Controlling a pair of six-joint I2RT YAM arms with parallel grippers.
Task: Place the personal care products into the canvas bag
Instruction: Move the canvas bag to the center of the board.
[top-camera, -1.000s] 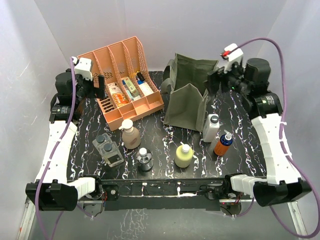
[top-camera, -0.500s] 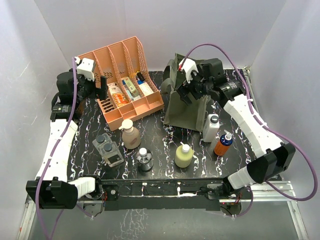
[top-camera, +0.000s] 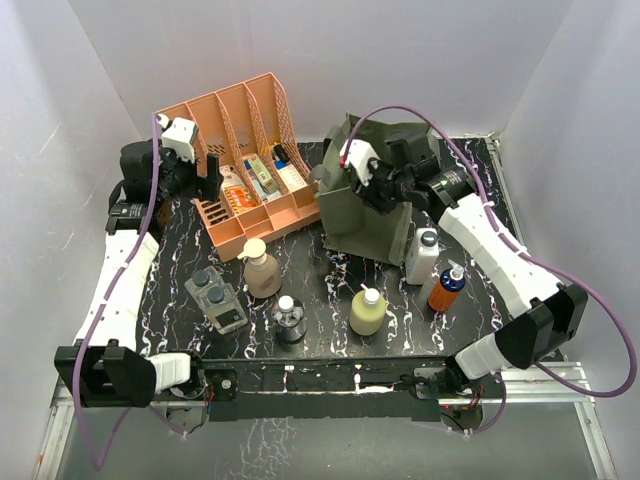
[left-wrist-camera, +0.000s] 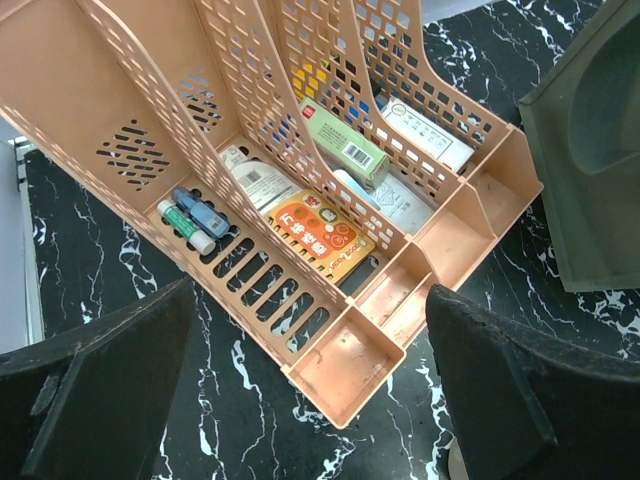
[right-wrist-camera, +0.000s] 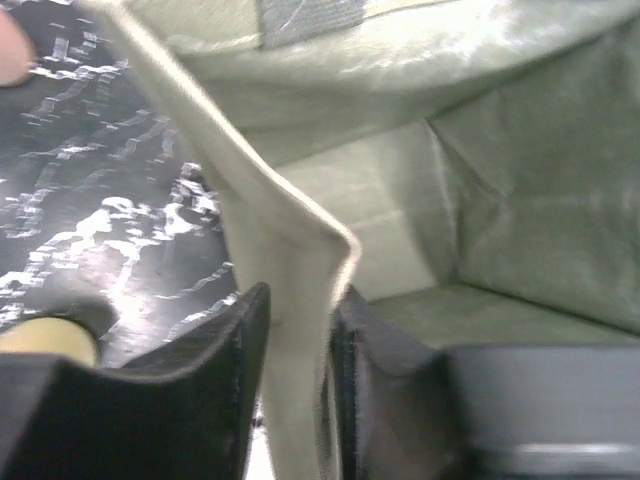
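Six bottles upright on the counter (top-camera: 325, 282), all outside the canvas bag (top-camera: 365, 222), far-centre, just right of the salmon rack (left-wrist-camera: 130, 150). To the left: tan pump (top-camera: 262, 270), twin pack (top-camera: 215, 298), small clear round bottle (top-camera: 289, 318). To the right: yellow bottle (top-camera: 367, 311), white bottle (top-camera: 422, 255), orange-and-blue pump (top-camera: 447, 287).

Right end effector (right-wrist-camera: 300, 330) narrowed, pinching the bag's wall edge. Left end effector (left-wrist-camera: 310, 400) wide, holding nothing, above the rack (orange box (left-wrist-camera: 320, 232) bears characters too small to read; green box (left-wrist-camera: 345, 150), a barcode).
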